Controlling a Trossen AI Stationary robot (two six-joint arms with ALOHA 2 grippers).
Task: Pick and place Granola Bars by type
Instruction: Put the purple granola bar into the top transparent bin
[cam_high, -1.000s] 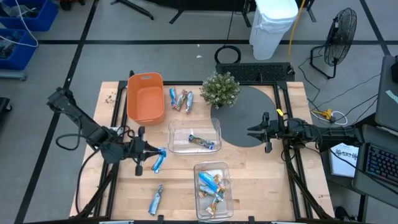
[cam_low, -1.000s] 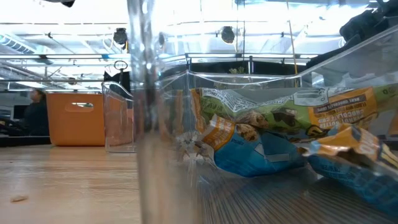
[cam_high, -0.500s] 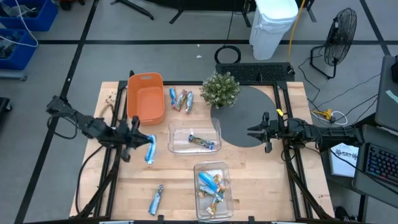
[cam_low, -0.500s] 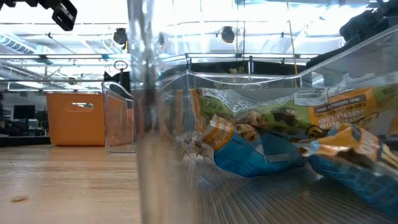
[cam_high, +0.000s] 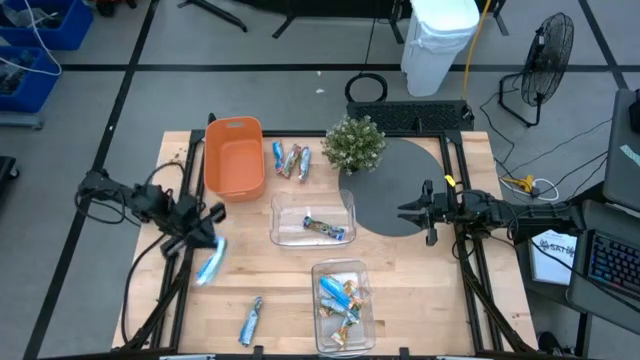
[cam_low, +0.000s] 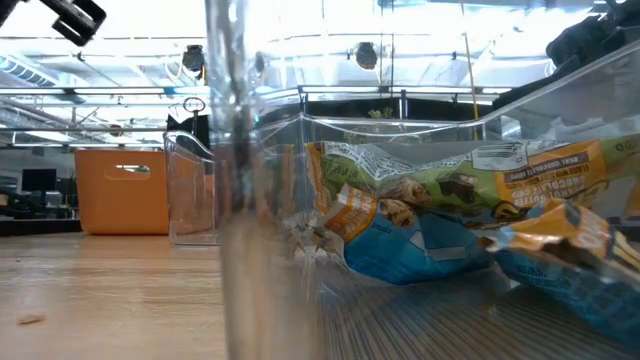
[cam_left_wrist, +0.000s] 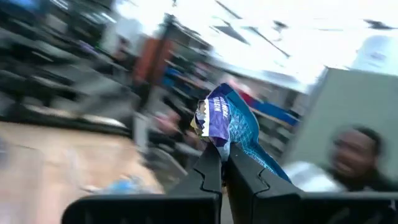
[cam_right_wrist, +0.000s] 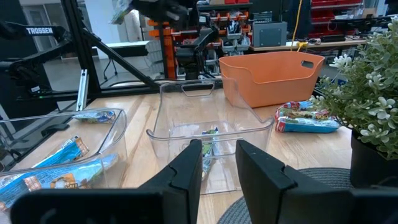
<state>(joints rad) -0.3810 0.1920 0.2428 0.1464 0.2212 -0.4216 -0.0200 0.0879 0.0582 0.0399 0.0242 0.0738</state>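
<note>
- Nearest you on the bench (cam_high: 420, 300), the front clear bin (cam_high: 343, 305) holds a heap of Granola Bars with blue, gold and green wrappers (cam_low: 450, 215), well on your side of the orange bin (cam_high: 234, 157)
- A lone blue bar (cam_high: 250, 320) lies flat on the bench, just to the left of that front clear bin and well nearer you than the orange bin
- Your left gripper (cam_high: 205, 240) is raised above the bench, nearer you than the orange bin and off its left corner, with its fingers (cam_left_wrist: 208, 174) clamped on a blue-and-purple bar (cam_left_wrist: 227, 124) that sticks out past the tips
- The middle clear bin (cam_high: 313, 220) sits just to the right of the orange bin's near end and has one blue bar (cam_high: 325, 229) lying in it
- Your right gripper (cam_high: 418, 212) hangs over the dark round mat (cam_high: 400, 190), well to the right of the orange bin, its fingers (cam_right_wrist: 186, 165) parted with nothing between them
- A small cluster of blue and reddish bars (cam_high: 290, 160) lies on the bench just beside the orange bin's right wall
- The potted plant (cam_high: 355, 143) stands beyond that cluster, farther right of the orange bin, at the mat's far edge
- In the left wrist view a person (cam_left_wrist: 354, 155) shows in the room beyond the bench, too blurred to tell more
</note>
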